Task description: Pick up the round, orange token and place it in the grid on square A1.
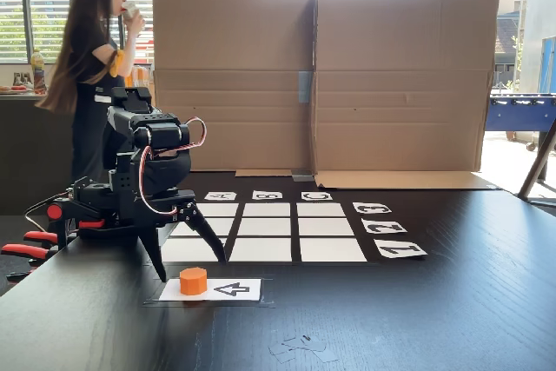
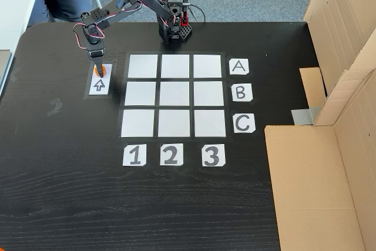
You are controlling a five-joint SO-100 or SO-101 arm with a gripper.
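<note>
Black tabletop: token (image 1: 193,281) sits ungrasped on the arrow card (image 1: 228,289), open gripper (image 1: 189,260) poised just above it, grid (image 2: 174,94) bare, square A1 (image 2: 143,66) unfilled—pickup pending.

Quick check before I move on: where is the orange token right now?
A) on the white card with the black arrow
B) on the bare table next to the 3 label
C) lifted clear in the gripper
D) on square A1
A: in both fixed views the token sits on the arrow card, outside the grid, with the gripper open above it.
</note>
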